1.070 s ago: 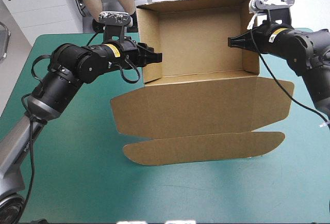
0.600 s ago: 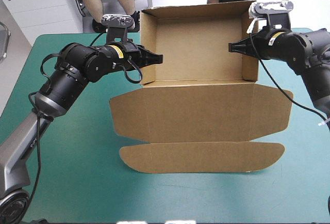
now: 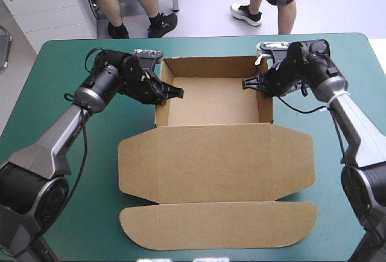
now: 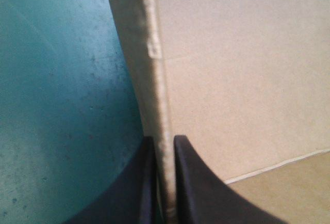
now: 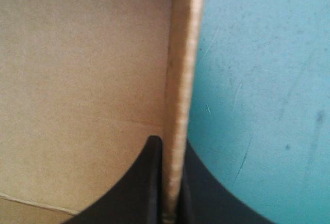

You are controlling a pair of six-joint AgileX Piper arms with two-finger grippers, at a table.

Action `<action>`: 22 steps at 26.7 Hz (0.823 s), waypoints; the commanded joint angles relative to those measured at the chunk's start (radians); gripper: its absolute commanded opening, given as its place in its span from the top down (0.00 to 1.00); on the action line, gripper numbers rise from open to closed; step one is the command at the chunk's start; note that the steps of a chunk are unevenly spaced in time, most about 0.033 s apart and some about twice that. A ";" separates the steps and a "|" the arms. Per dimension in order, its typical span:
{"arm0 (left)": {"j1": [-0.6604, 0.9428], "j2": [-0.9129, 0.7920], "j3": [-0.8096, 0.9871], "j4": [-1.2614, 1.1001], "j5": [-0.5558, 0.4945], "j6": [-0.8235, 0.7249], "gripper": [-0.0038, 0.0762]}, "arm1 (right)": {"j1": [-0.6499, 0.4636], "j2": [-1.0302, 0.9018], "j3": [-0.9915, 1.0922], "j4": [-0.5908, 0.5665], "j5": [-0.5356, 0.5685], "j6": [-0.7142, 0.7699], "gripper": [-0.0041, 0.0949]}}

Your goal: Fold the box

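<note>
Brown box point(image 3: 211, 102) — open tray held above table, lid flat in front

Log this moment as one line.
box: open tray, lid flat | left gripper: shut on box's left wall | right gripper: shut on box's right wall

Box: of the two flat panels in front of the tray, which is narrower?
The strip farthest from the tray, with rounded ends. The wider panel lies between the two.
</note>
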 commanded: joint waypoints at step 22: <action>-0.006 0.119 -0.040 -0.060 0.096 0.140 0.29 | 0.008 0.071 -0.028 0.052 0.116 -0.073 0.40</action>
